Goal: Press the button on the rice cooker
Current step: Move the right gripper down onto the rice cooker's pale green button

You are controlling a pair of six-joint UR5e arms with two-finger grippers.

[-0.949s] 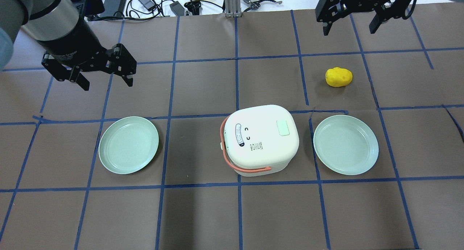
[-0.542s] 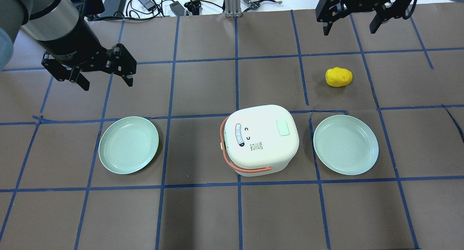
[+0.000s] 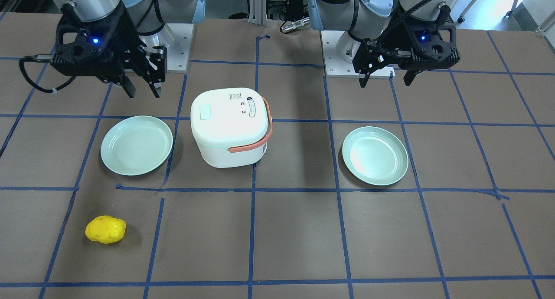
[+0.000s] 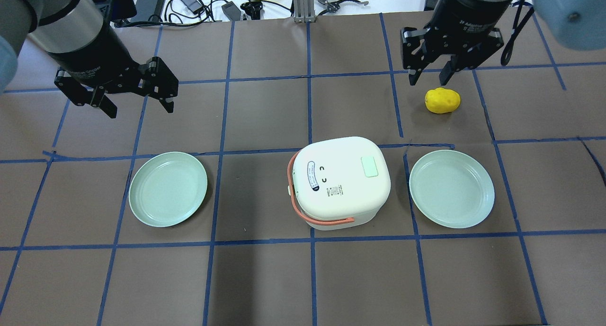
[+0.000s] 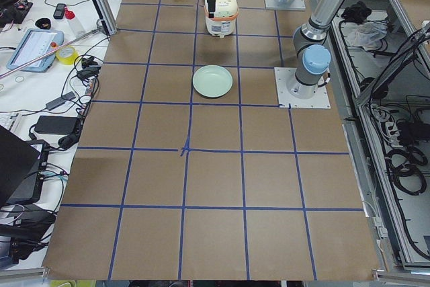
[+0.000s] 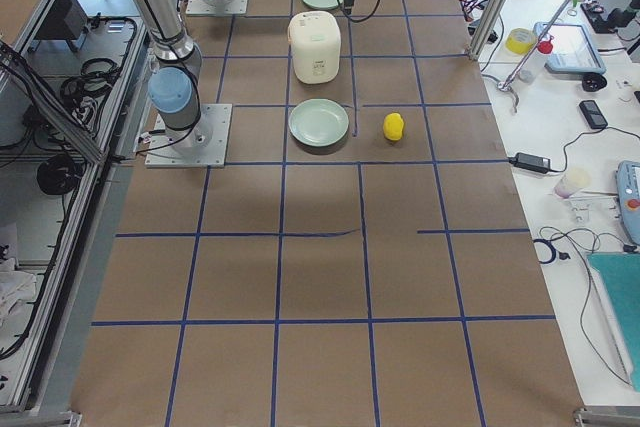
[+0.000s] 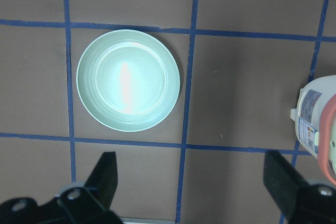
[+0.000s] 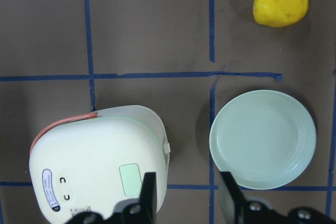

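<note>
The white rice cooker with an orange handle stands at the table's middle, its lid shut. Its pale green button is on the lid's right part and also shows in the right wrist view. My right gripper hangs high above the gap between the cooker and the right plate. Its jaws are partly narrowed and empty, and its fingertips frame the cooker's right edge from above. My left gripper is wide open and empty, high at the far left, over the left plate in its wrist view.
Two pale green plates lie either side of the cooker, one on the left and one on the right. The yellow potato-like item lies beyond the right plate. Cables and clutter lie along the far edge.
My right arm has come in from the far edge toward the cooker, to high above the gap between the cooker and the right plate, and its jaws have narrowed. The left arm has not moved.
</note>
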